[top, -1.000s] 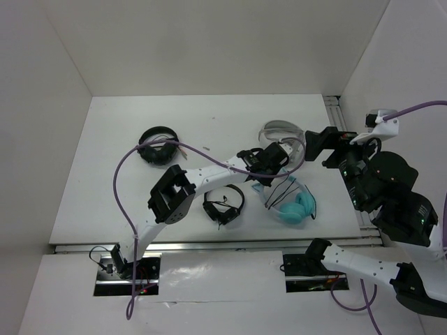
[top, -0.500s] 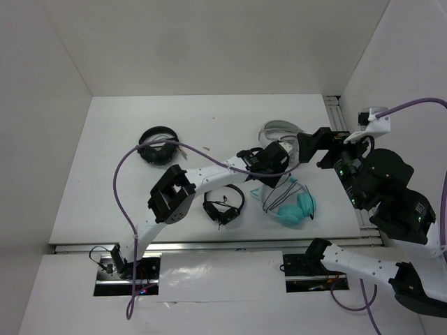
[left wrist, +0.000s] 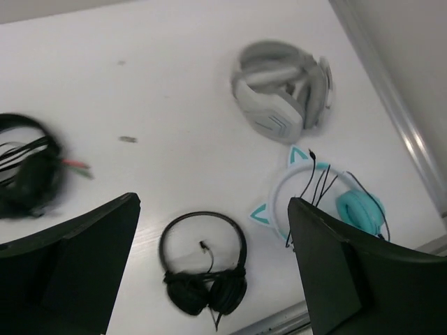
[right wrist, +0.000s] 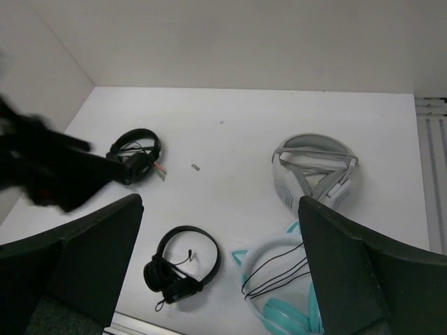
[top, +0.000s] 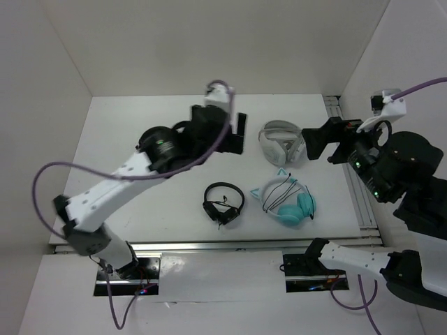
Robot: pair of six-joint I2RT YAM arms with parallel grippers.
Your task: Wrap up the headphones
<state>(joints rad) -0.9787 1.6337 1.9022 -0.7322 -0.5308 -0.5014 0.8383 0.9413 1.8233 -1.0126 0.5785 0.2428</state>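
The left gripper (left wrist: 213, 204) is held above the table (top: 167, 209), its jaws apart and nothing gripped. The small black headphones (top: 223, 204) are laid at centre front. Just to their right, the headphones (top: 290, 202) are laid flat, in front of the white-grey headphones (top: 281, 143), with the black cable (left wrist: 318, 183) draped across the headband. The right gripper (right wrist: 220, 202) is likewise spread and unloaded.

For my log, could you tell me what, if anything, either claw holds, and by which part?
Nothing: left claw and right claw are open and empty; teal headphones lie free.
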